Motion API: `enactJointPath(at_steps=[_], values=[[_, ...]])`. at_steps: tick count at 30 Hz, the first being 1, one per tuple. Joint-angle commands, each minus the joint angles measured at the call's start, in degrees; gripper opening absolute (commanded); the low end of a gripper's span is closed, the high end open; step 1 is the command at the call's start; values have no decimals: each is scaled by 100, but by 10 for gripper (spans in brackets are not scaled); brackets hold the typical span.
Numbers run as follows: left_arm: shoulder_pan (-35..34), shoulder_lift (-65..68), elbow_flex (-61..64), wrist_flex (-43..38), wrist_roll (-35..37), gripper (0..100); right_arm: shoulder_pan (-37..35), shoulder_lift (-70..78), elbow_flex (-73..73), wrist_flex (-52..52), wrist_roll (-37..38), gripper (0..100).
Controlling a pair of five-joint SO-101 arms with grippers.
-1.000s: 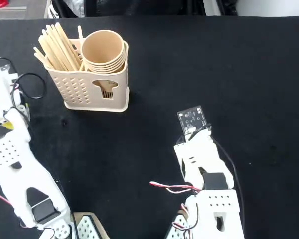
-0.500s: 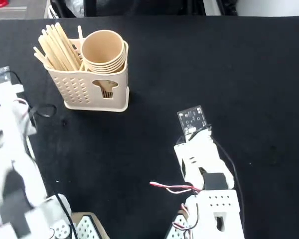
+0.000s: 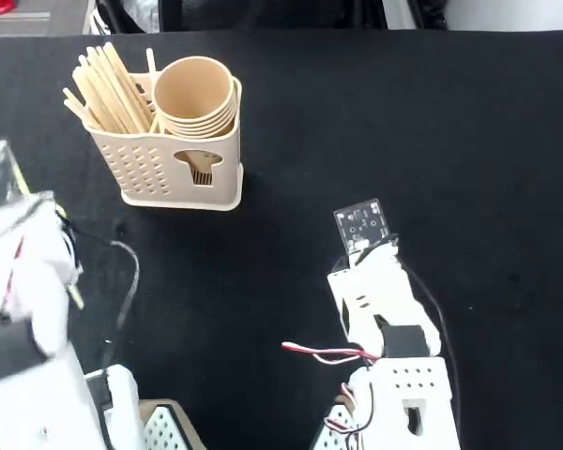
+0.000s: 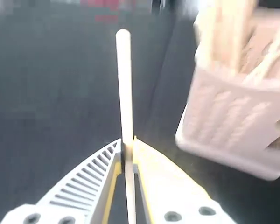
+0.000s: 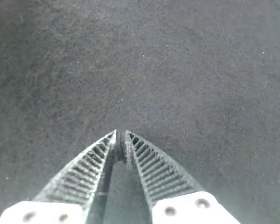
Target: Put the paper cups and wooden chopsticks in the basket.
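A beige slotted basket (image 3: 169, 169) stands at the table's back left. It holds a bundle of wooden chopsticks (image 3: 108, 89) and a stack of paper cups (image 3: 195, 94). My left gripper (image 4: 128, 144) is shut on a single wooden chopstick (image 4: 124, 84), which sticks straight out past the fingertips. The basket (image 4: 228, 121) is close beside it. In the high view the left arm (image 3: 23, 272) hangs raised and blurred at the left edge. My right gripper (image 5: 120, 140) is shut on nothing, just over the black cloth.
The right arm (image 3: 380, 309) lies low at the front centre-right with a red and white cable (image 3: 324, 353) beside it. A black cable (image 3: 122, 281) trails from the left arm. Black cloth (image 3: 403, 131) covers the table.
The left arm has lifted off the table's left edge and swung up nearer the camera, blurring as it goes. The right arm and the basket have stayed put.
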Motion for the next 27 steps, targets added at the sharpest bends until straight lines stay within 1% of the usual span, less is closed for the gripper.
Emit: enactJointPath(at_steps=[1,3,5,6,9,11,14,21,27], values=[[286,-1547,31,-105,299,28,26,-75,-66,-88,44,12],[488,-2453,48,-281,299,28,26,-75,-48,-88,44,12],[655,-3253,136,-730,299,28,26,-75,-48,-88,44,12],[725,-3402,145,-976,290,28,26,-75,-48,-88,44,12],[716,-2998,-127,-1749,290,27,26,-75,-48,-88,44,12],[690,-2681,-145,-2435,334,27,26,-75,-48,-88,44,12],[954,-2303,-145,-3437,466,27,26,-75,-48,-97,44,12],[1631,-1099,110,-4475,536,27,26,-75,-40,-114,44,12],[1930,-79,585,-5741,554,27,26,-75,-40,-123,44,12]])
